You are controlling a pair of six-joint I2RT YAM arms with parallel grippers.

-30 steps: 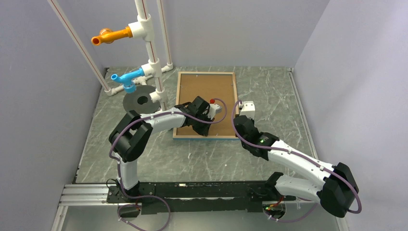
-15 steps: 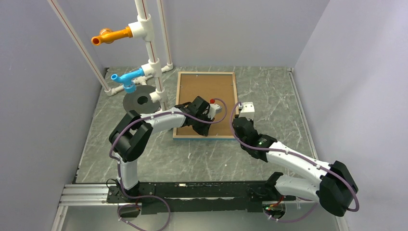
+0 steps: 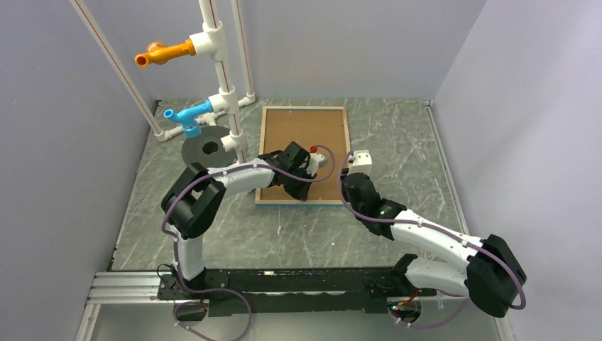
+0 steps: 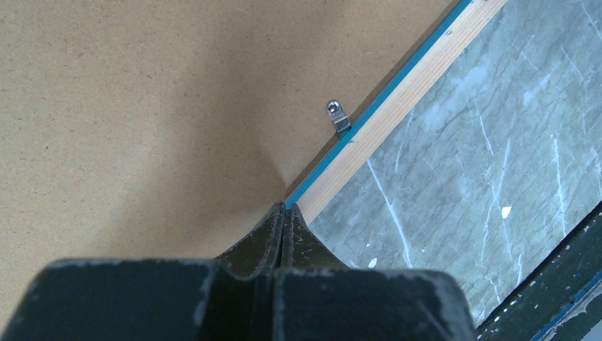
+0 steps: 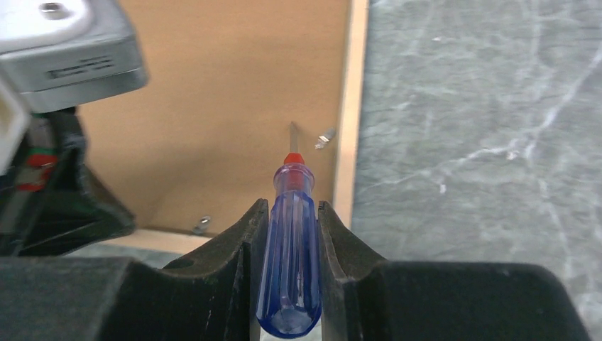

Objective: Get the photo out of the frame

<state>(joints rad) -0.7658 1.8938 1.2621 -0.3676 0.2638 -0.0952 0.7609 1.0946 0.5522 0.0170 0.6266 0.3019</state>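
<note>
Top view, centre: the frame (image 3: 305, 108) lies face down on the marble-patterned table (image 3: 397, 135), its plain brown backing board (image 3: 305, 135) uppermost. The photo is not visible in any view; judge it to be inside the frame, under that board.

Left wrist view, lower centre: the left gripper (image 4: 284, 209) has its fingers pinched together with nothing between them, the tips set at the seam where the board meets the wood-and-turquoise rim. A small metal tab (image 4: 338, 117) sits just above and right of them, overlapping the board's edge.

Right wrist view, lower centre: the right gripper (image 5: 289, 206) is clamped on the blue handle of a screwdriver (image 5: 289, 284), whose shaft points up the picture toward another tab (image 5: 326, 137) beside the right-hand rim.

The step in hand appears to be freeing the tabs that hold the board. Your next move calls for bringing the blade to that tab and levering it clear of the board without gouging it.

The blade tip is thin and faint, so you cannot tell whether it touches the board. The left arm covers the frame's lower left in the top view, so the tabs there cannot be counted.
</note>
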